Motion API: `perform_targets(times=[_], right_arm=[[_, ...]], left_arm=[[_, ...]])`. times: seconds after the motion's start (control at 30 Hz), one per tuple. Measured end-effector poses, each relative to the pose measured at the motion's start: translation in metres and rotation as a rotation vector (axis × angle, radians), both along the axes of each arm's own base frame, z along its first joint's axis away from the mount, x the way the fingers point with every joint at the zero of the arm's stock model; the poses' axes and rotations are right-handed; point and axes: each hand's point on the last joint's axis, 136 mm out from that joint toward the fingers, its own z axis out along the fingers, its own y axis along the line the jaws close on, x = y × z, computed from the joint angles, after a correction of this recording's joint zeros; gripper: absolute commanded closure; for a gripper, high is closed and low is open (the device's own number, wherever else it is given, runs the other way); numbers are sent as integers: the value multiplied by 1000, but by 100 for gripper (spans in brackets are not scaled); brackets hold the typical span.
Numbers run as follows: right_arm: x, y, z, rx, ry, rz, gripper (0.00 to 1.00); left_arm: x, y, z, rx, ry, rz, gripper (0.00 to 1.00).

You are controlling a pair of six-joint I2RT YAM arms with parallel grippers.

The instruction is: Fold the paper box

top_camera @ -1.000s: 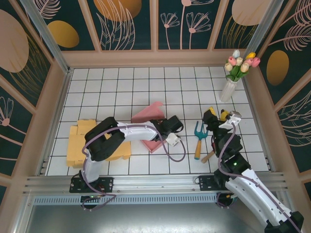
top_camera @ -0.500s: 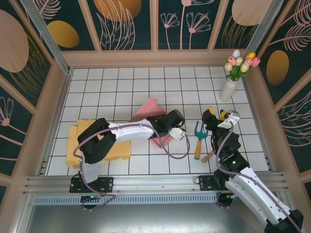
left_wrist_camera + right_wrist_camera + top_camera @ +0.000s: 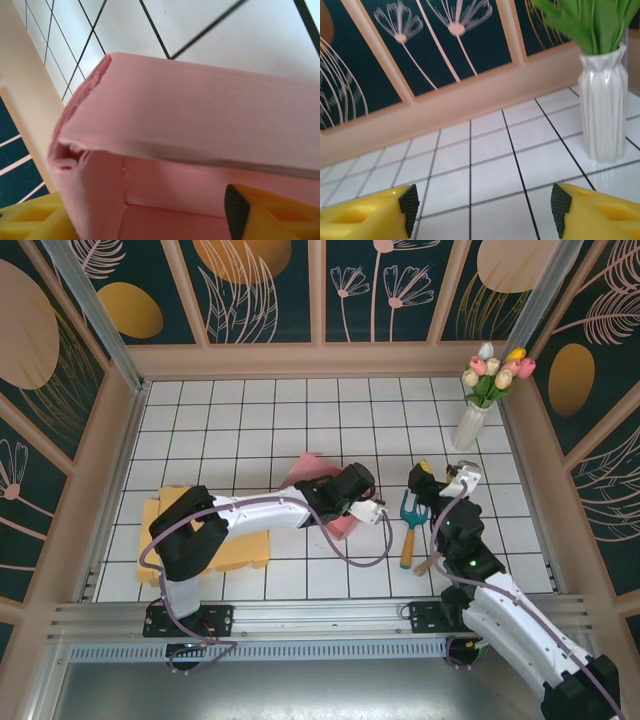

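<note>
The pink paper box (image 3: pixel 308 469) lies mid-table, partly hidden under my left gripper (image 3: pixel 348 492). In the left wrist view the box (image 3: pixel 200 115) is very close. One long wall is folded over across the top, and its pink inside shows below. My left gripper (image 3: pixel 145 212) is open, with its yellow fingers (image 3: pixel 260 215) at the bottom corners. The left finger sits outside the box's end wall and the right pad in front of the inner wall, neither pressing on the paper. My right gripper (image 3: pixel 438 473) (image 3: pixel 484 207) hovers open over bare tiles to the right of the box.
A teal garden fork (image 3: pixel 410 512) and a wooden mallet handle (image 3: pixel 430 562) lie between the box and my right arm. A white vase of tulips (image 3: pixel 470 422) (image 3: pixel 604 107) stands back right. A flat yellow block (image 3: pixel 195 535) lies at front left. Wooden walls ring the table.
My left gripper has gone from shut to open, letting go of the pink box, and the box's raised flap now sits lower. My right gripper moved slightly left and opened a little wider.
</note>
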Motion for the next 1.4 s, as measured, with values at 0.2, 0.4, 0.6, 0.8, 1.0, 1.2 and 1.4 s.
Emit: perform_targets(times=[0.2,0.4,0.6,0.8,1.0,1.2,1.4], right_arm=[[13,0,-28,13,114,15,28],[20,8,-41,74,182,110,29],[23,46,-52,119,268,314,30],[24,66,-71,155,353,408,31],[27,73,-92,184,441,422,32],[28,73,-96,193,460,415,32],[31,67,-90,194,435,376,31]], left_arm=[[5,-16,-1,-87,58,4,21],[9,-24,3,-187,102,-10,21],[5,-21,-5,-215,135,-26,21],[3,-24,3,-240,139,-39,21],[4,-27,17,-286,131,-32,20],[9,-32,33,-361,125,-28,16],[10,-33,52,-429,123,-16,17]])
